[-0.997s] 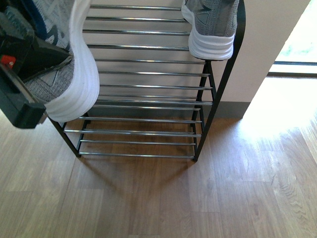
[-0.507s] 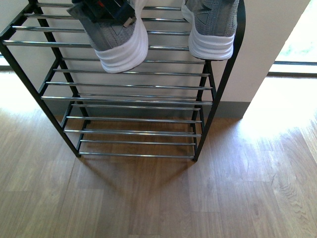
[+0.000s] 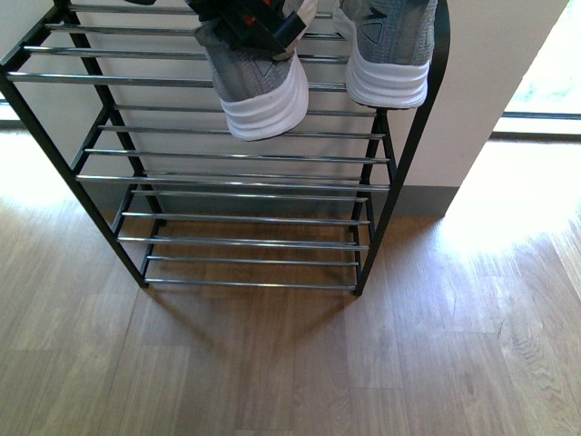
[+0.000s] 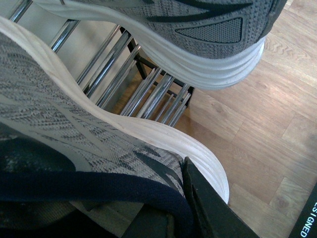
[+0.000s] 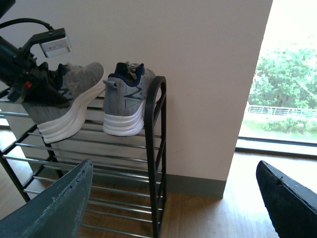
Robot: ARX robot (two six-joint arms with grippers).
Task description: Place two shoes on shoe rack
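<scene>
Wooden floor (image 3: 381, 363) nearest, pale wall (image 3: 490, 82) behind. One shoe rack (image 3: 241, 195), two sneakers at its top: my left gripper (image 3: 256, 27) clamps the tilted sneaker (image 3: 265, 100), perhaps touching rods; the second sneaker (image 3: 388, 68) rests upper right. My right gripper (image 5: 173, 171) gapes wide.

Two grey sneakers are in view, the mid-rack sneaker (image 3: 263, 91) and the end sneaker (image 3: 390, 54); one shoe rack (image 3: 245, 156).

Daylight — strong, from the tall glass window (image 3: 545, 64) at right; glare bleaches the pale wood-plank floor (image 3: 508, 209) white. Soft shadow beneath the black-framed, silver-rod shoe rack (image 3: 236, 156). Left wrist view — nearest grey knit white-soled sneaker (image 4: 74, 129) blurred.
</scene>
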